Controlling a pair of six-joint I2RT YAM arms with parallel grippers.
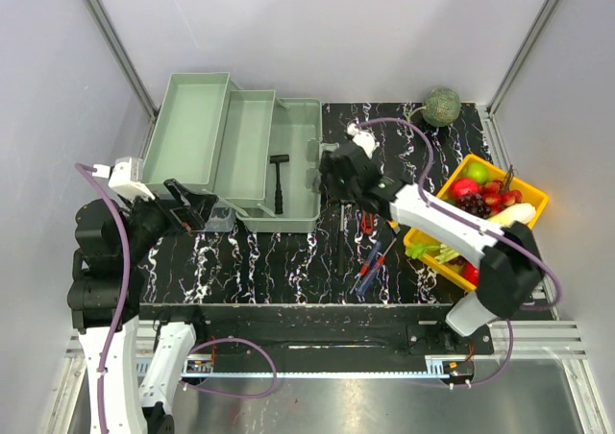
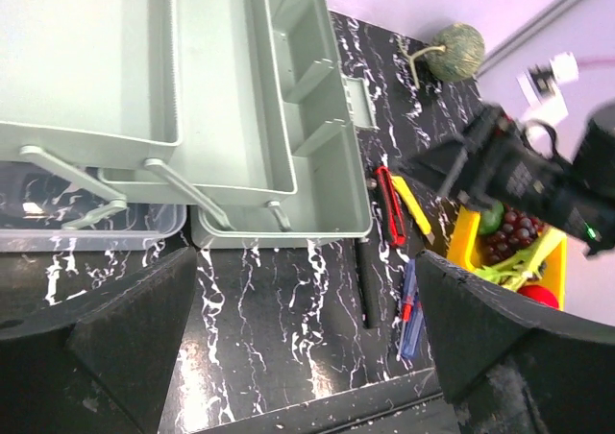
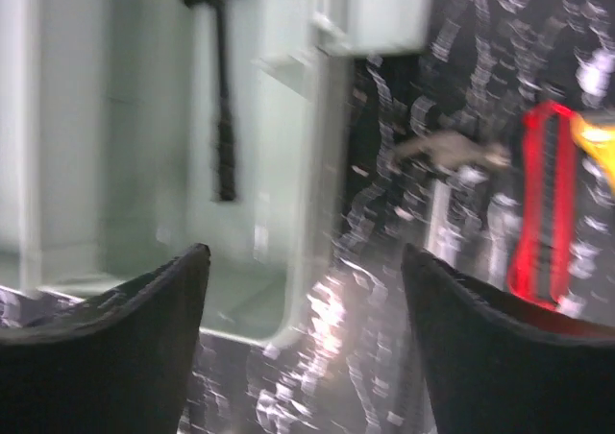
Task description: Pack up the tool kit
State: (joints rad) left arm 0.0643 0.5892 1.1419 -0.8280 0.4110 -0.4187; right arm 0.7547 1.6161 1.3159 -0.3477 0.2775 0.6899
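The pale grey-green toolbox stands open at the back left with its trays folded out. A black hammer lies in its base and also shows in the blurred right wrist view as the hammer. My right gripper hovers open and empty over the box's right edge. A red tool, a yellow knife and red and blue screwdrivers lie on the black marbled table right of the box. My left gripper is open and empty at the box's near left corner.
A yellow tray of fruit sits at the right, close to the right arm. A green melon rests at the back right corner. A clear plastic container lies flat under the trays. A black rod lies beside the screwdrivers.
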